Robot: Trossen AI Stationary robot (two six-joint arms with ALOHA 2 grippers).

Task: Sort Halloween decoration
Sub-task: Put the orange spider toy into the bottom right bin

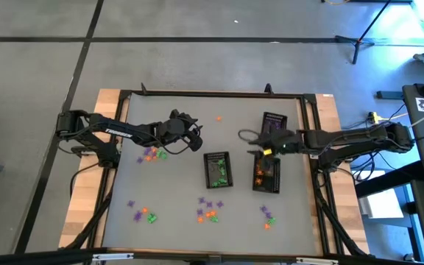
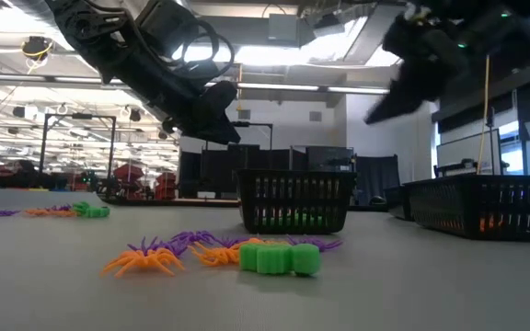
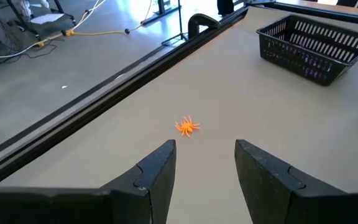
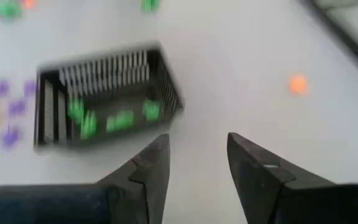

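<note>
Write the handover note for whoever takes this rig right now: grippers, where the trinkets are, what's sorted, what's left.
Left gripper: open, empty, raised over the table's back left; a lone orange spider lies ahead of it.
Right gripper: open, empty, between the purple basket and the orange basket.
Done: some trinkets lie in each basket, green ones in the green basket.
Left: loose mixed piles at left, front left, front centre and front right, plus the lone spider.
</note>
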